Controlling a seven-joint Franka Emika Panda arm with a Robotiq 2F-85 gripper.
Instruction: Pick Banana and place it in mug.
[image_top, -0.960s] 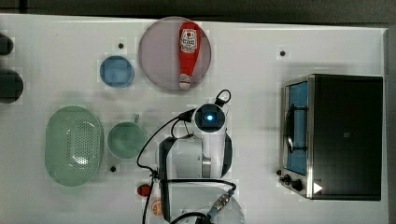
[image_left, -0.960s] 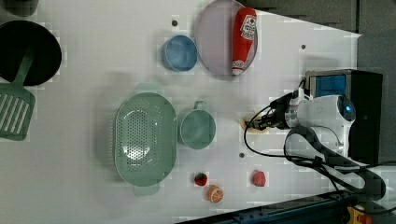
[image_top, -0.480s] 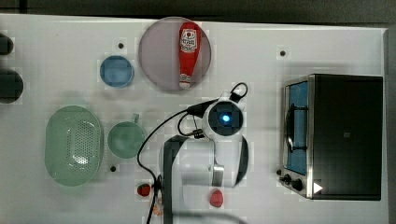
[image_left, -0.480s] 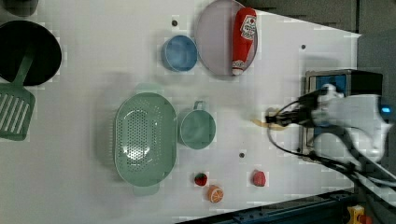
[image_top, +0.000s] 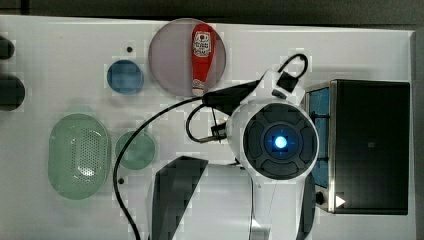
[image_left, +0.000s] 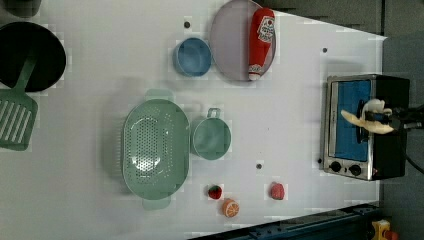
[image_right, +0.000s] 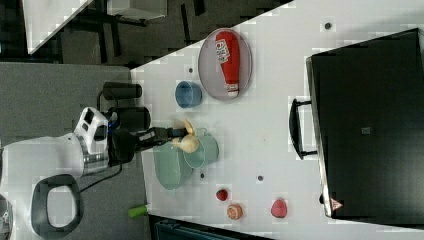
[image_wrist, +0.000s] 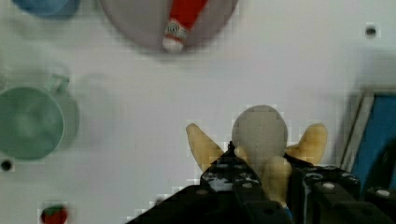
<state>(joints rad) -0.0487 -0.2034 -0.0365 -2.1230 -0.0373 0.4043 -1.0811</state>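
Now, view by view.

Top view: the arm's round wrist housing sits at the centre right of the worktop; the teal-green mug (image_top: 135, 149) stands at its nine o'clock, well apart, just beside the pale-green colander (image_top: 79, 155). The ketchup bottle (image_top: 201, 56) lies on the grey plate (image_top: 165, 57).

Left view: the hand (image_left: 374, 119) is lifted in front of the toaster oven (image_left: 363, 129), pinching the banana (image_left: 367, 120) across its middle, peel flaps sticking out either side. The mug (image_left: 211, 138) lies at the banana's nine o'clock, well apart, its handle nub pointing to twelve o'clock. The blue cup (image_left: 193, 56) stands at the mug's twelve o'clock.

Right view: the hand (image_right: 180, 134) reaches in from nine o'clock with the banana (image_right: 188, 141) at its tip, clear of the worktop; the mug (image_right: 202, 150) appears right behind it from this angle.

Wrist view: the fingers (image_wrist: 236, 176) are closed on the banana (image_wrist: 261, 140); the mug (image_wrist: 30, 122) is far off to the side, its mouth open and empty.

Step in hand: picked and raised; carrying comes next, by my reading.

Next move: travel across until the banana hangs above the mug's mouth, lower it, then let go. The spread peel flaps may catch the rim.
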